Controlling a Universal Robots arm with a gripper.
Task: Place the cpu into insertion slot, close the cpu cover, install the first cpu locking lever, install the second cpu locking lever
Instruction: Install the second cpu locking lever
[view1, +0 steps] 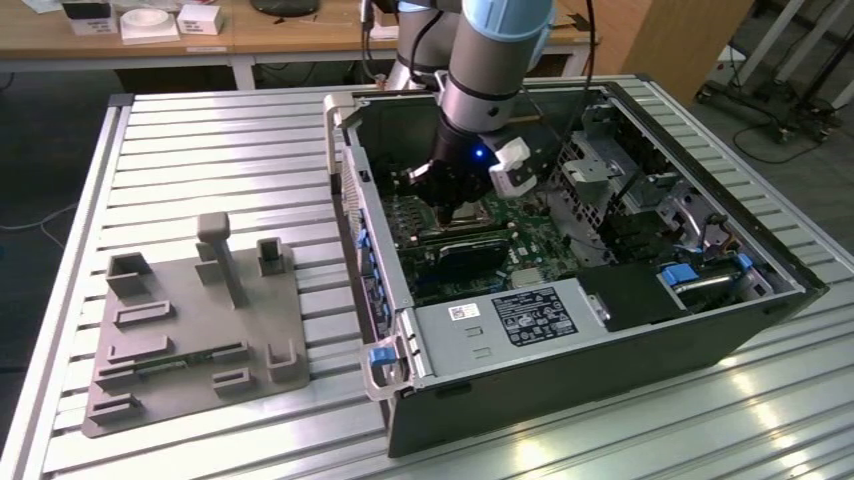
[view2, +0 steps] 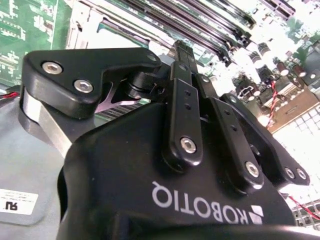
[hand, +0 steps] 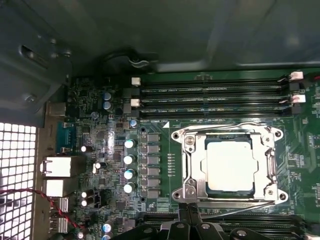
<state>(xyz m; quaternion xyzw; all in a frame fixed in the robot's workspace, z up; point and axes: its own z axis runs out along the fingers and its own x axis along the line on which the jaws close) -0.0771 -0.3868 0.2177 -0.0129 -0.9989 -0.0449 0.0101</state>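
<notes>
CPU (hand: 231, 167): sat in the insertion slot (hand: 270, 165), pale top showing.
CPU cover (hand: 196, 170): lay closed around the chip.
Levers: wire at socket edges; latching unclear, judged pending.
Gripper (hand: 189, 216): at socket edge, fingers apparently together, holding nothing visible.
Computer case (view1: 561, 400): open, motherboard (hand: 115, 150) inside.

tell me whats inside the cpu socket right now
In the first wrist view the cpu lies in the socket, its pale top showing through the cover, which lies flat over it. The contacts under the chip are covered.
</notes>
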